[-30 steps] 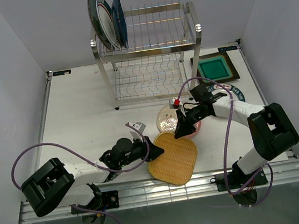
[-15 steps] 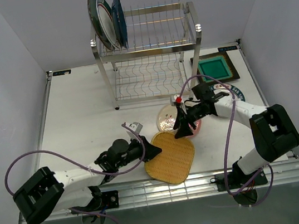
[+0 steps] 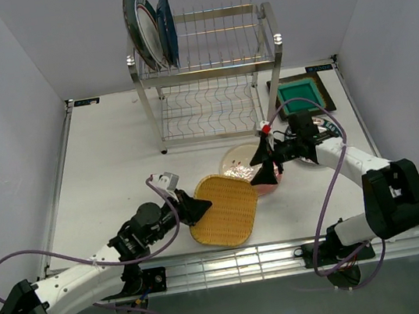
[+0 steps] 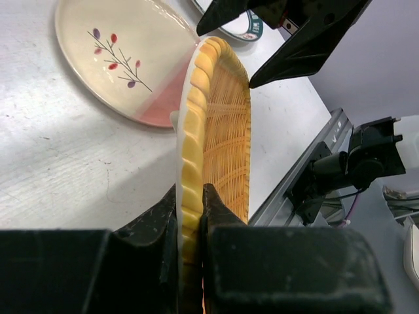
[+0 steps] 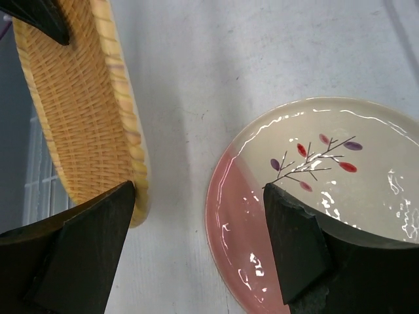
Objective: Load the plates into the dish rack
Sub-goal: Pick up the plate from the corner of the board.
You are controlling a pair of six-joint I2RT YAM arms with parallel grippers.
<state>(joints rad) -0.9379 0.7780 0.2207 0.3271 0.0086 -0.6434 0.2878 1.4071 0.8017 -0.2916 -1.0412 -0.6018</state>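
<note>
Change: since a second ago the right gripper [image 3: 265, 166] has let go of the orange woven plate [image 3: 224, 212], spread wide and drawn back toward the rack. The left arm [image 3: 91, 261] has stretched out higher and leftward, taking the plate with it.
Left gripper [image 3: 188, 206]: clamped on the plate's near rim, one finger on each face. The plate is only slightly tilted and runs away from the fingertips.
Right gripper: jaws wide apart, nothing between them. The orange plate's far rim lies by one finger, the pink floral plate [image 5: 340, 190] under the other.
Edges: a strip of bare table [image 3: 115, 155] separates the two rims.
Open room: bare table lies ahead of the left gripper, up to the dish rack [image 3: 214, 85].
Rack: well beyond both grippers, with three plates [image 3: 148, 30] upright at the left end of its upper tier.
Left arm pose: long, nearly straight.
Right arm [image 3: 352, 159] pose: elbow bent, forearm reaching across, fingers angled down.
Behind the right gripper: green square plate [image 3: 301, 96]; dark teal plate [image 3: 334, 132], partly under the forearm.
</note>
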